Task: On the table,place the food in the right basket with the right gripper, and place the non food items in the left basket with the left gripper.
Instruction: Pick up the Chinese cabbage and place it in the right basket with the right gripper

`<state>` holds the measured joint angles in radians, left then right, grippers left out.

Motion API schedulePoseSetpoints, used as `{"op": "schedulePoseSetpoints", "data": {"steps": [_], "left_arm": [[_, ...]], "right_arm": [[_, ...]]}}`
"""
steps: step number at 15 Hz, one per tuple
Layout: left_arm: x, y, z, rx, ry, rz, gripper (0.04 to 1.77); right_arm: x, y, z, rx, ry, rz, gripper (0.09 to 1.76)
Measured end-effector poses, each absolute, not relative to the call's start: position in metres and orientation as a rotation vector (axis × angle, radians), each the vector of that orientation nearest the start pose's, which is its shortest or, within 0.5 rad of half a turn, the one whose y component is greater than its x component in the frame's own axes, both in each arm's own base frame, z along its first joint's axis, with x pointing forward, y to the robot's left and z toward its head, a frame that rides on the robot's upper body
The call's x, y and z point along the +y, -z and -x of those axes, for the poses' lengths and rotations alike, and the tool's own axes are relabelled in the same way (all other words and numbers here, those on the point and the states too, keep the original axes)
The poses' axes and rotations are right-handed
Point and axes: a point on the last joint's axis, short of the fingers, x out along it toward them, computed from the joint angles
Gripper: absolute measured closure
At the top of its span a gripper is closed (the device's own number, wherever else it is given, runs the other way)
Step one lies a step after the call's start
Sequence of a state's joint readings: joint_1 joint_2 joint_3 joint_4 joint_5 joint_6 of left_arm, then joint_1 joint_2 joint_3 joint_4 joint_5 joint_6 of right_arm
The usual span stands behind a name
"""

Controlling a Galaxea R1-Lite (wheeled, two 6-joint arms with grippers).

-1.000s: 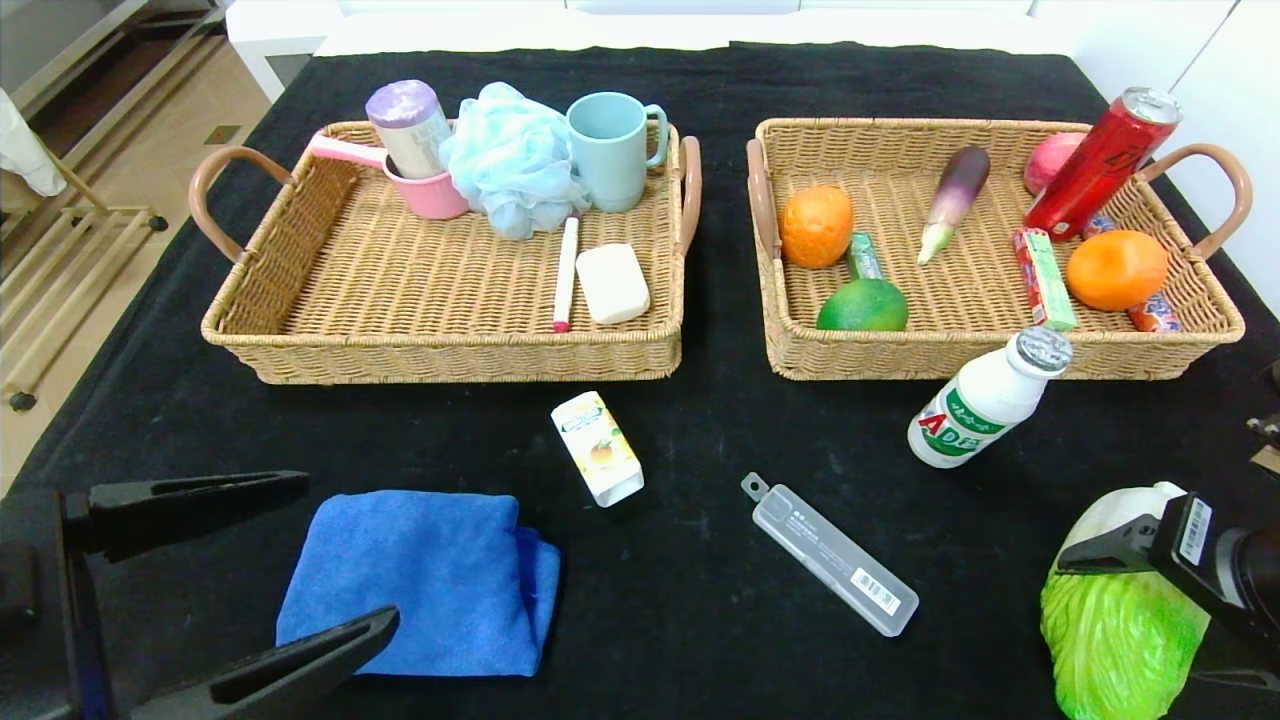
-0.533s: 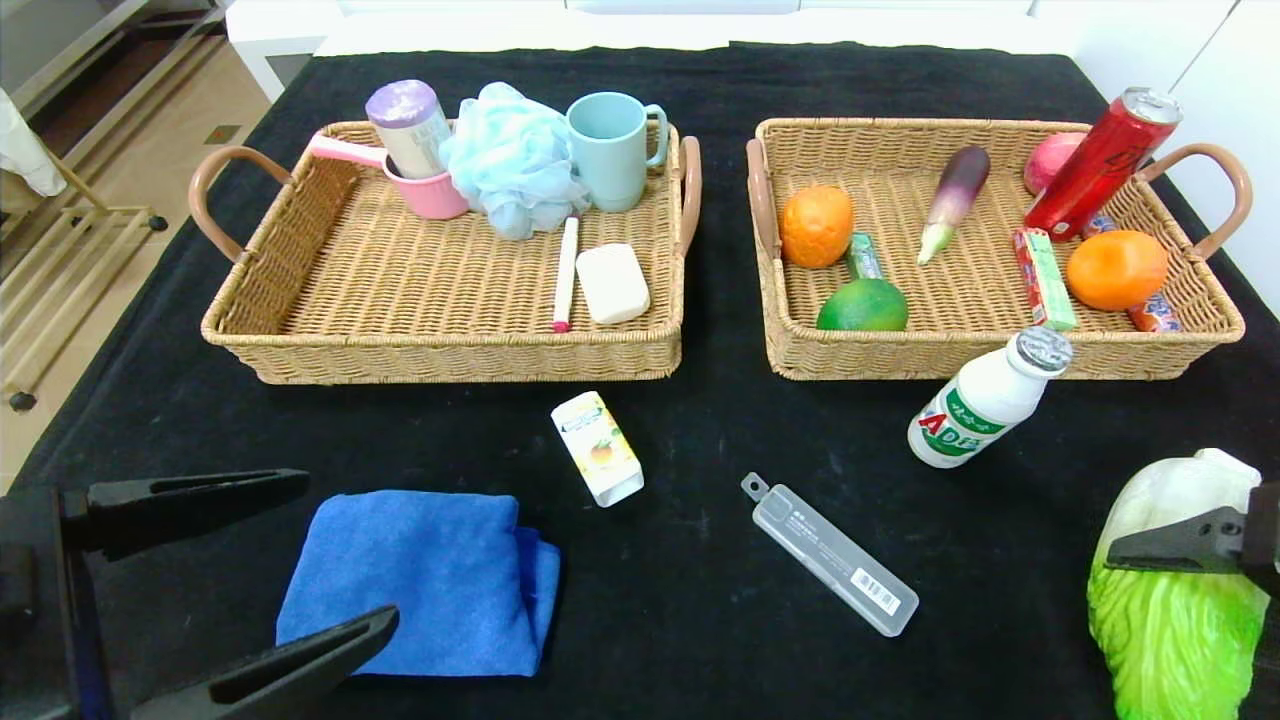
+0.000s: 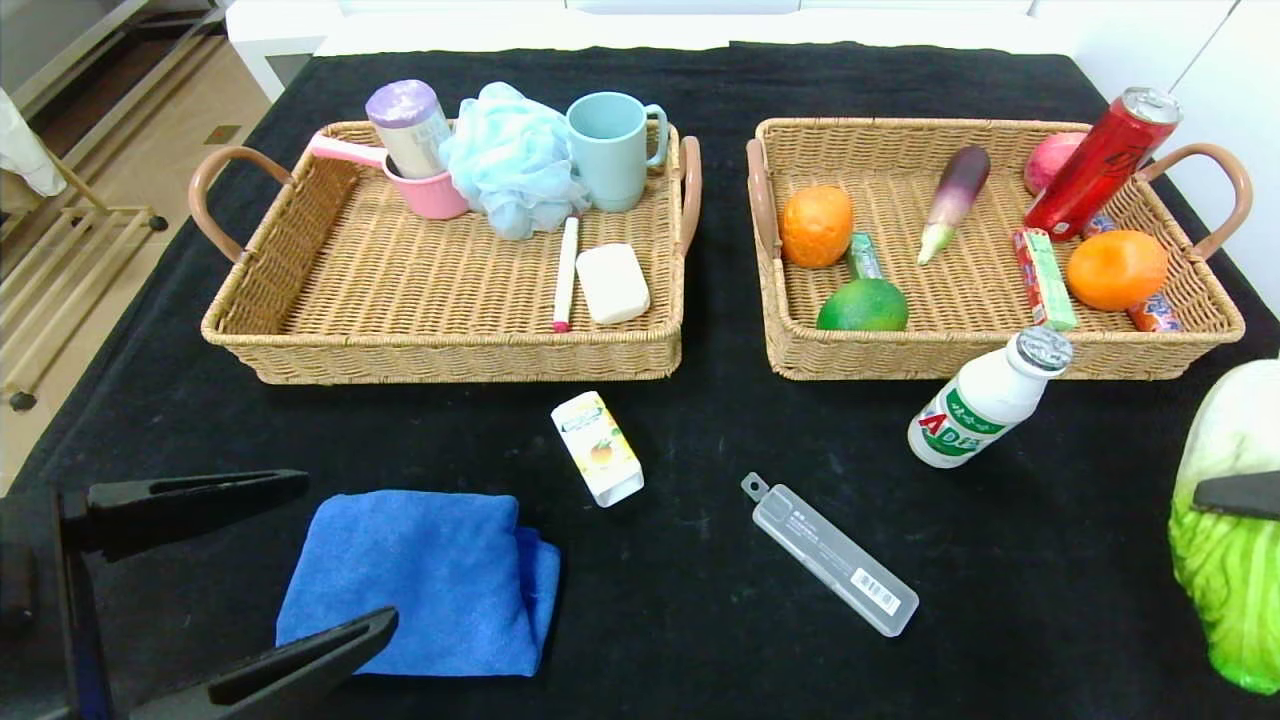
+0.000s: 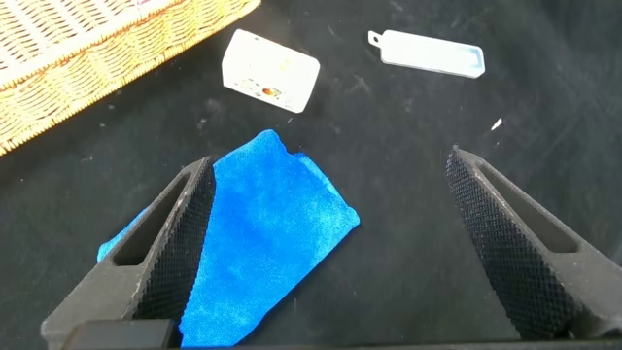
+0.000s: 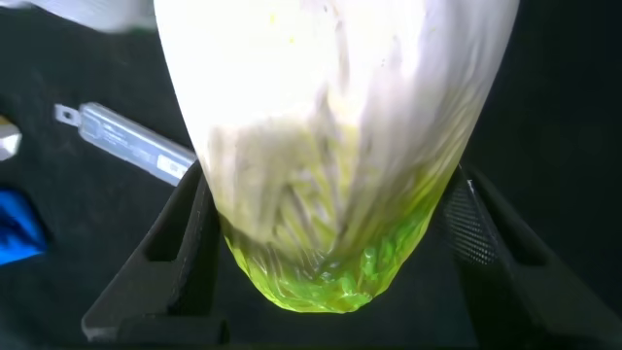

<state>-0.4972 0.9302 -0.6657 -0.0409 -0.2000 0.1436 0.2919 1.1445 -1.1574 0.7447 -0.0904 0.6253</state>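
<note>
black table: right gripper clamps cabbage; left gripper spread, idle.

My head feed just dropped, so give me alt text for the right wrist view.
The right gripper is shut on a big green-white cabbage, one black finger on each side, held above the black table. Beyond it lie a clear plastic case and the edge of a blue towel.
</note>
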Motion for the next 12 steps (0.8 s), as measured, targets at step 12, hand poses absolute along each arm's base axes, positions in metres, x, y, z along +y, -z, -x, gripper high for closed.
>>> {"op": "schedulePoseSetpoints", "data": {"steps": [12], "left_arm": [[-0.056,-0.245,-0.093,0.175,0.709,-0.17,0.09]], "right_arm": [[0.026,-0.329,-0.178,0.39,-0.026,-0.143,0.45]]}}
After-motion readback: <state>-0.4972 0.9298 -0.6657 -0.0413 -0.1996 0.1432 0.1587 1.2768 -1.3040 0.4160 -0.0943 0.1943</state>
